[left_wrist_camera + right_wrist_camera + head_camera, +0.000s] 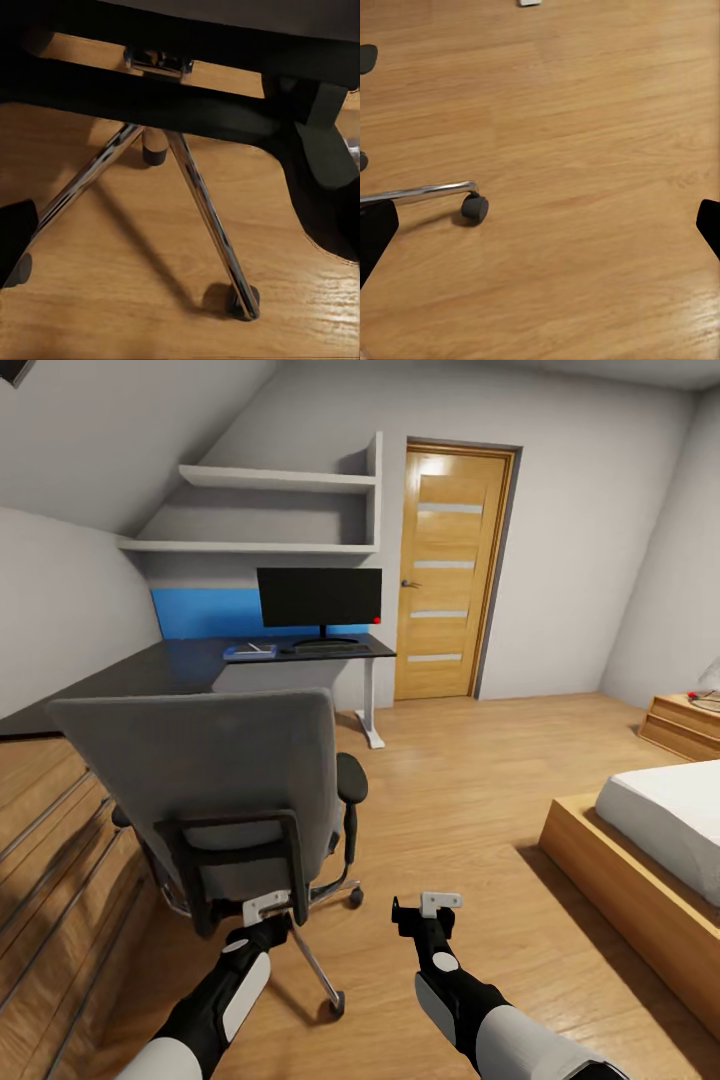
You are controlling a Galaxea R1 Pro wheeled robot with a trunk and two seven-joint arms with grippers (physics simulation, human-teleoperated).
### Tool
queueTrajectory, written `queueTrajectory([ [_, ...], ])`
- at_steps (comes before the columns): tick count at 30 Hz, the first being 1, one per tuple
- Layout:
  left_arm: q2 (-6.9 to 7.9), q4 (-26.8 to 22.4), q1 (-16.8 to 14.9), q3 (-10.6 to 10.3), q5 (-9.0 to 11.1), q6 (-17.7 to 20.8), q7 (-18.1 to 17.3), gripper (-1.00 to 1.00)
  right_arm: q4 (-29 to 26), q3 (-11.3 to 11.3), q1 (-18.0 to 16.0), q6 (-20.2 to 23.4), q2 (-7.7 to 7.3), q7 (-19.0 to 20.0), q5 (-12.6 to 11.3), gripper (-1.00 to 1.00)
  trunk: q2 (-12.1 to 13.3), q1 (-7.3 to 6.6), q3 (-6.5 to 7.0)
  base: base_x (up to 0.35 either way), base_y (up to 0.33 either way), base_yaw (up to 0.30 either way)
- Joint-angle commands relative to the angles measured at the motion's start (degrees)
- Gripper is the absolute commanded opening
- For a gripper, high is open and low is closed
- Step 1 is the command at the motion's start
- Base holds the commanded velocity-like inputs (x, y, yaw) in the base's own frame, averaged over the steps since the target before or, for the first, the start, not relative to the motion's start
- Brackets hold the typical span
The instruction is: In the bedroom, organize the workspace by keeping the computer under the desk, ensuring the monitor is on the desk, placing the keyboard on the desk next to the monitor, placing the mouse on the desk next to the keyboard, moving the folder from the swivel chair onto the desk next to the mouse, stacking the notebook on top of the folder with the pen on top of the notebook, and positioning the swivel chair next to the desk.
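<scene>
The grey swivel chair (200,770) stands with its back to me, between me and the black desk (180,665). My left gripper (266,909) is open just under the chair's black back frame (187,112), above a chrome leg (206,217). Over bare floor, my right gripper (432,906) is open beside a castor (474,208). On the desk stand the monitor (320,598), a dark keyboard (332,648) at its foot, and the blue folder (249,652) with something pale lying on it. Computer and mouse are out of view; notebook and pen are too small to tell.
A light wooden drawer unit (50,860) runs along the left, close to the chair. A bed (650,840) on a wooden frame fills the right, with a low wooden stand (685,722) behind it. A wooden door (448,572) is straight ahead. Open floor (460,780) lies between chair and bed.
</scene>
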Motion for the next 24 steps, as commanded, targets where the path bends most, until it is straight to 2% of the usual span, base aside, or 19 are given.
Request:
queueTrajectory([
  [1,-0.03,0.06,-0.03,-0.64,0.44,0.19,0.48,1.0,0.06,0.49,-0.06,-0.26,0.0,-0.31,-0.53,1.0,-0.03,-0.01,-0.05,-0.025,0.006,-0.006],
  [7,-0.11,0.46,-0.03,-1.93,0.43,0.14,0.48,1.0,0.0,0.49,-0.07,-0.26,0.0,-0.31,-0.53,1.0,-0.03,-0.01,-0.05,-0.192,0.123,-0.002],
  [21,-0.09,0.54,-0.04,-2.07,0.5,0.11,0.55,1.0,0.08,0.49,-0.07,-0.26,0.0,-0.31,-0.53,1.0,-0.03,-0.01,-0.05,-0.261,0.185,0.0],
  [24,-0.12,2.59,-0.03,-2.12,0.46,0.01,0.75,1.0,0.09,0.53,-0.07,-0.5,0.0,-0.28,-0.46,1.0,-0.03,-0.01,-0.05,-0.215,0.182,0.0],
])
